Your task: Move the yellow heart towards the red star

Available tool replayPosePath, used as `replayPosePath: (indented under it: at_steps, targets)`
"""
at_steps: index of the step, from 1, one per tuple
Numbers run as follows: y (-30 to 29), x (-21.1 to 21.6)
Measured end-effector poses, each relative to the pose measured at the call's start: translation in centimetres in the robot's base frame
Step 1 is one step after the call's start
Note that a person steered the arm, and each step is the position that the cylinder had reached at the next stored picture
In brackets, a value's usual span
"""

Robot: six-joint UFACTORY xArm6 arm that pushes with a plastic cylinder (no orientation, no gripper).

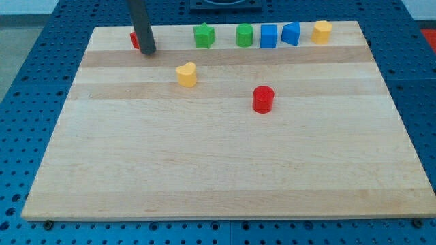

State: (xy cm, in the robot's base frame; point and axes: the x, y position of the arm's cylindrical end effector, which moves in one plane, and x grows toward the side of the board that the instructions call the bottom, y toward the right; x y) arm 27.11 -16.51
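The yellow heart (186,74) lies on the wooden board (225,177) in the upper middle-left. The red star (135,40) sits at the board's top left and is mostly hidden behind my rod; only a red sliver shows. My tip (148,50) rests right beside the red star, touching or nearly touching it, and is up and to the left of the yellow heart, well apart from it.
Along the top edge stand a green star (204,36), a green cylinder (244,35), a blue cube (268,36), a blue wedge-like block (291,33) and a yellow block (322,31). A red cylinder (263,99) lies right of the heart.
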Motion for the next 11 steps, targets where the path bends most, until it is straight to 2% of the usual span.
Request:
replayPosePath:
  at_steps: [1, 2, 3, 6, 7, 9, 10, 11]
  targets:
    - [-1.8, 2.8]
    - [-2.1, 9.0]
    - [3.3, 12.5]
    - [13.9, 13.1]
    - [14.1, 13.1]
    - [12.5, 9.2]
    - [8.9, 9.6]
    - [8.5, 9.6]
